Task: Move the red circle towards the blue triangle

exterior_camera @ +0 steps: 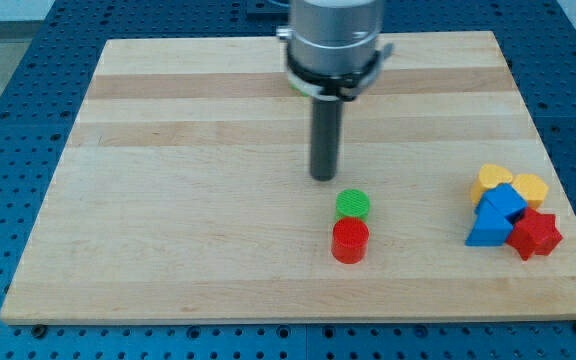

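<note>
The red circle (349, 241) is a short red cylinder on the wooden board, below the middle toward the view's bottom. A green circle (352, 205) touches it just above. The blue triangle (486, 230) lies at the view's right in a tight cluster of blocks. My tip (324, 177) stands just above and slightly left of the green circle, with a small gap, and a block's width above the red circle.
The cluster at the right holds a blue cube (506, 204), a red star (535, 233), a yellow block (492, 181) and a yellow heart-like block (530, 187). The wooden board (168, 200) rests on a blue pegboard; its right edge is close to the cluster.
</note>
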Available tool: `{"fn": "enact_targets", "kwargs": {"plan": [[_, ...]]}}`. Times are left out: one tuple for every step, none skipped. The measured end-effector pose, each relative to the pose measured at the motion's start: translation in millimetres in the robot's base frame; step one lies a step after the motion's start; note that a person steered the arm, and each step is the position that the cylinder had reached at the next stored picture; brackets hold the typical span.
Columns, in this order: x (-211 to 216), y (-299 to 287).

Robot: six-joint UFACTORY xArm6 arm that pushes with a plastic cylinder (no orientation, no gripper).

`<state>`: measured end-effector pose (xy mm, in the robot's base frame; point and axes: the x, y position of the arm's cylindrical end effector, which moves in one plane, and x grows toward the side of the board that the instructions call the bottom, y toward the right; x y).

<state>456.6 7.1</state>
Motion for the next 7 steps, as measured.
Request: {"fn": "enact_targets", "kwargs": {"plan": [[69,13],[98,20],[98,20],[138,3],[162,0],[161,3],[141,56]]}}
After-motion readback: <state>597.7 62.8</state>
